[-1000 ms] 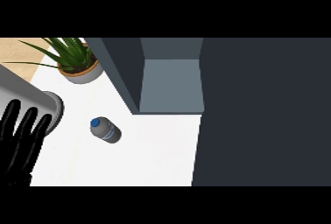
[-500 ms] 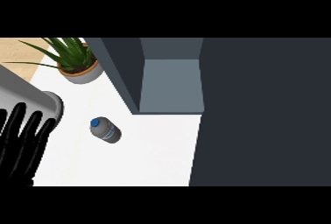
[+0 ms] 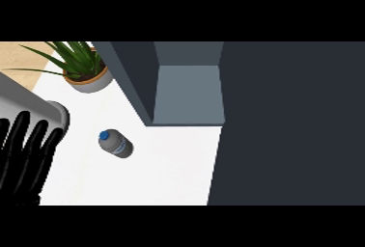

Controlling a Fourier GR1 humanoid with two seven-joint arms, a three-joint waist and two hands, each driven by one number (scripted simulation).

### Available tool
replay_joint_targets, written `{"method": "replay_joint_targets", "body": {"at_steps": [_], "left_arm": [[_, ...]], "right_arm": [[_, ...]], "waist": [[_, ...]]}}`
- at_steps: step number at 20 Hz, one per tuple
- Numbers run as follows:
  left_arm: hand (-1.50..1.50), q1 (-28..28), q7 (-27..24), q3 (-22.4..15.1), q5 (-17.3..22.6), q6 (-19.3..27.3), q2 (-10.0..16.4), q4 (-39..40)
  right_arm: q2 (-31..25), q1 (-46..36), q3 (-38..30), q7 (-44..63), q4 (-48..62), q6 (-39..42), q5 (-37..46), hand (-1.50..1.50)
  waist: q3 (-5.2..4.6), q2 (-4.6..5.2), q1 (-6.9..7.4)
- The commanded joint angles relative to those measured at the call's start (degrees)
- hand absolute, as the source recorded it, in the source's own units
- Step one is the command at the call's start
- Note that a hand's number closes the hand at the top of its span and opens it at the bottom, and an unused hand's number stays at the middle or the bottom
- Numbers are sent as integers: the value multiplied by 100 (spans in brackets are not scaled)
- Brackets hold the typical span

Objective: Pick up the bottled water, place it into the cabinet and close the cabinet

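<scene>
The bottled water (image 3: 115,143), a small grey bottle with a blue cap, stands on the white counter (image 3: 157,169) left of centre. My left hand (image 3: 25,154) shows at the left edge with its fingers straight and pointing up, open, a short way left of the bottle and not touching it. The cabinet (image 3: 187,94) stands open behind the bottle, its grey inside visible. Its dark door (image 3: 292,125) fills the right side of the view. My right hand does not show.
A potted plant (image 3: 84,72) in a pale pot stands at the back left, beside the cabinet's left wall. A grey rounded object (image 3: 35,103) lies at the left edge, behind my left hand.
My left hand has slid slightly to the right. The bottle and the cabinet have not moved.
</scene>
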Motion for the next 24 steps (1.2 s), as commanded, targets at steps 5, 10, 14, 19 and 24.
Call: {"method": "replay_joint_targets", "body": {"at_steps": [5, 10, 14, 19, 24], "left_arm": [[-150, -108, -428, 168, -116, -75, 16, 376], [-150, -409, -603, 806, 457, -160, 11, 1111], [-150, -328, -751, 1110, 487, -218, 128, 1254], [-150, -652, -1304, 1191, 209, -194, 64, 2356], [-150, -745, -1910, 1506, 414, -503, 166, 3365]], "right_arm": [[-130, -136, 352, 899, -1127, -322, 497, -150], [-221, -322, 32, 886, -940, -313, 166, -150], [-262, -246, 472, 1118, -1261, -519, 545, -150], [-347, -140, 392, 911, -1107, -545, 477, -150], [-492, -147, 714, 1065, -1277, -599, 576, -150]], "waist": [[-6, 0, -6], [-5, 15, -12], [-8, -1, -33], [-1, 3, -56], [-6, 0, -94]]}}
